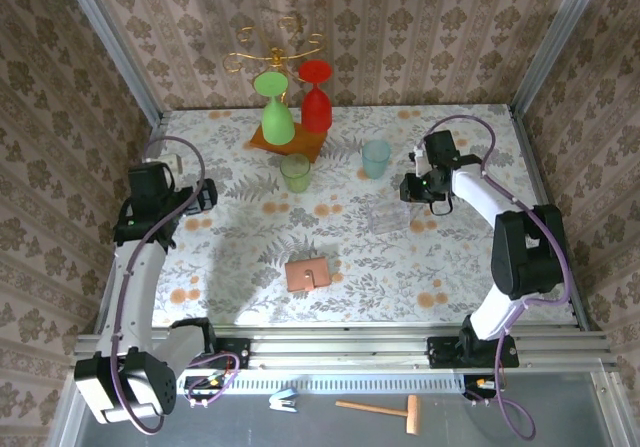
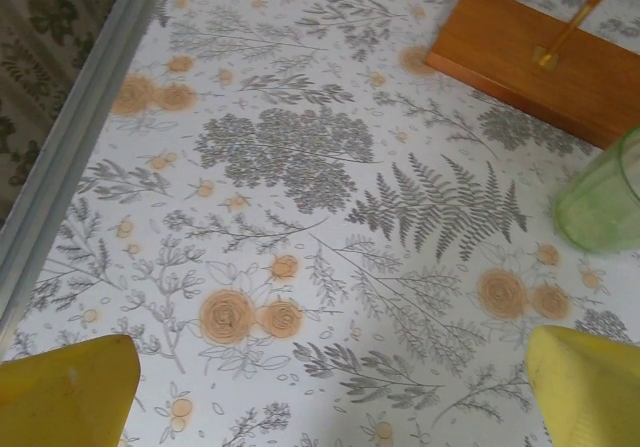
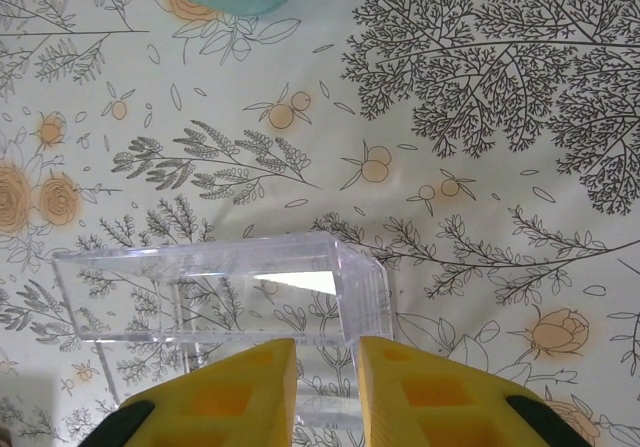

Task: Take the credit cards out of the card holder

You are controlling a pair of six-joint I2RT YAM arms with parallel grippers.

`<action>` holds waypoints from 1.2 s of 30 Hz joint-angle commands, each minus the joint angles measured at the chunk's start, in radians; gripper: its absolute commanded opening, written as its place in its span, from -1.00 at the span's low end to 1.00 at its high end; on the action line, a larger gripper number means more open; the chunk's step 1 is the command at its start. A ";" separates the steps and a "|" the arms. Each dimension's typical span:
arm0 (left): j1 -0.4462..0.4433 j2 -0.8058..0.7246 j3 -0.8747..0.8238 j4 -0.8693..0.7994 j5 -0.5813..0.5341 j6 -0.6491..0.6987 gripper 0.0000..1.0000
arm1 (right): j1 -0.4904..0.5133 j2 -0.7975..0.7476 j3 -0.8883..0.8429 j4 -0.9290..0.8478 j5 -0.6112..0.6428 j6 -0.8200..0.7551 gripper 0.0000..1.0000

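The card holder (image 1: 307, 273) lies folded shut on the flowered tablecloth near the front middle, tan-brown side up, with a small dark tab on its right half. The credit cards are hidden from sight. My left gripper (image 1: 203, 197) hovers at the table's left side, far from the holder; in the left wrist view it (image 2: 330, 342) is open wide over bare cloth. My right gripper (image 1: 413, 189) is at the back right. In the right wrist view it (image 3: 328, 345) shows a narrow gap between its yellow fingers and holds nothing.
A clear acrylic box (image 1: 385, 214) (image 3: 215, 287) sits just below the right gripper. A green cup (image 1: 295, 172) (image 2: 605, 202) and a teal cup (image 1: 376, 157) stand mid-table. The wooden stand base (image 1: 290, 142) (image 2: 530, 57) carries an inverted green and a red glass.
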 commanded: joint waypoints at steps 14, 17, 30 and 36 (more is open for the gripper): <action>0.028 -0.009 -0.024 0.020 0.046 -0.002 1.00 | 0.035 0.085 0.074 -0.047 0.052 -0.027 -0.60; 0.028 -0.007 -0.024 0.021 0.046 -0.005 1.00 | 0.038 0.089 0.072 -0.050 0.061 -0.032 -0.64; 0.030 -0.008 -0.025 0.018 0.043 -0.006 1.00 | 0.046 0.026 0.077 -0.071 0.089 -0.034 -0.65; 0.030 -0.012 -0.025 0.018 0.043 -0.006 1.00 | 0.044 0.015 0.084 -0.085 0.113 -0.049 -0.61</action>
